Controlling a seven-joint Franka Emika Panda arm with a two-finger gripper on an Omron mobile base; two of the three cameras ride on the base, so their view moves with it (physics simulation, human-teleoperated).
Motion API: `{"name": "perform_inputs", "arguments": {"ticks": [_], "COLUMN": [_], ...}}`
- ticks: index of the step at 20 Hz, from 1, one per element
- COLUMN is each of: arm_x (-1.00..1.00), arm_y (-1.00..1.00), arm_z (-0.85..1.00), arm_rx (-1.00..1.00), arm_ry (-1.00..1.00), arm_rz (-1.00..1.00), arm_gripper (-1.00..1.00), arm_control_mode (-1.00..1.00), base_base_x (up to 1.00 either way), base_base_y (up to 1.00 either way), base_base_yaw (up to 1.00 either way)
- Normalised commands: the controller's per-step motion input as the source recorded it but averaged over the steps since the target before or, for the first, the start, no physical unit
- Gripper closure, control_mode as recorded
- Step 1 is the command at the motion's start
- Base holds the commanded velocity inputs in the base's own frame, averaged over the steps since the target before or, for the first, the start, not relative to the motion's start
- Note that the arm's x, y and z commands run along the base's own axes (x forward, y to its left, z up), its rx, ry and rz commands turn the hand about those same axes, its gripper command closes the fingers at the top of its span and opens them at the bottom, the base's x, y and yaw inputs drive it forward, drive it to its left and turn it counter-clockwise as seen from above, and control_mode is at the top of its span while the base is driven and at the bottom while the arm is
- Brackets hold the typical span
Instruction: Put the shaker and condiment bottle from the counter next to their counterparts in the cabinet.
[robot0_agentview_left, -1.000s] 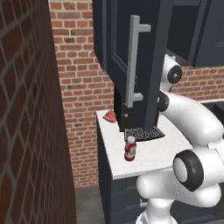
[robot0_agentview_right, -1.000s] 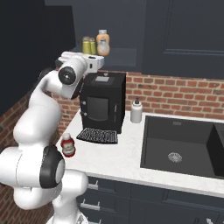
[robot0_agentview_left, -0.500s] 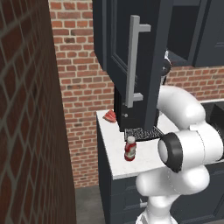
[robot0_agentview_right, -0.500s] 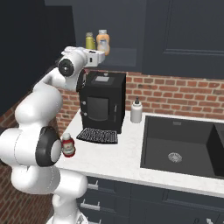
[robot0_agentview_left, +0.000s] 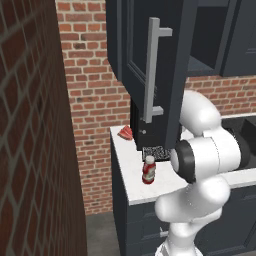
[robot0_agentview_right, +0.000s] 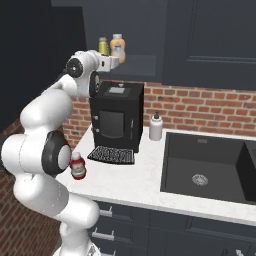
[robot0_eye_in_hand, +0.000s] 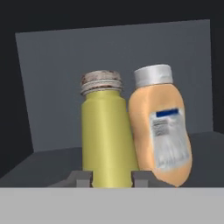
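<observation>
The yellow-green shaker (robot0_eye_in_hand: 107, 140) with its silvery top stands upright between my fingertips, on the shelf of the open cabinet (robot0_agentview_right: 145, 62). My gripper (robot0_eye_in_hand: 111, 177) is shut on the shaker low down, one finger on each side. An orange bottle (robot0_eye_in_hand: 162, 131) with a grey cap stands upright by the shaker's right side. In the right base view, the gripper (robot0_agentview_right: 112, 59) reaches into the cabinet, with the shaker (robot0_agentview_right: 103, 46) and the orange bottle (robot0_agentview_right: 118, 47) just above it. The red condiment bottle (robot0_agentview_right: 77, 166) (robot0_agentview_left: 148, 170) stands near the front edge of the counter (robot0_agentview_right: 135, 185).
The cabinet door (robot0_agentview_left: 165, 75) with its grey bar handle (robot0_agentview_left: 151, 70) hangs open over the counter. Below the shelf stands a black coffee machine (robot0_agentview_right: 116, 116), with a white dispenser (robot0_agentview_right: 155, 126) and a sink (robot0_agentview_right: 205, 170) to its right. A flat red thing (robot0_agentview_left: 126, 132) lies by the brick wall.
A second ago the hand was lower. It rose and reached further into the cabinet with the shaker. Over the last half second it kept rising a little. The red bottle stayed put.
</observation>
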Motion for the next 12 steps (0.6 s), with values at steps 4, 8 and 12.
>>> {"name": "perform_inputs", "arguments": {"ticks": [4, 8, 12], "arm_x": [0.42, 0.18, 0.07], "arm_y": [0.10, 0.00, 0.00], "arm_z": [-0.09, 0.00, 0.00], "arm_rx": [0.00, 0.00, 0.00], "arm_ry": [0.09, 0.00, 0.00], "arm_rz": [0.00, 0.00, 0.00], "arm_gripper": [-1.00, -1.00, -1.00], "arm_control_mode": [-1.00, -1.00, -1.00], "base_base_x": [0.00, 0.00, 0.00], "base_base_y": [0.00, 0.00, 0.00], "base_base_yaw": [0.00, 0.00, 0.00]}}
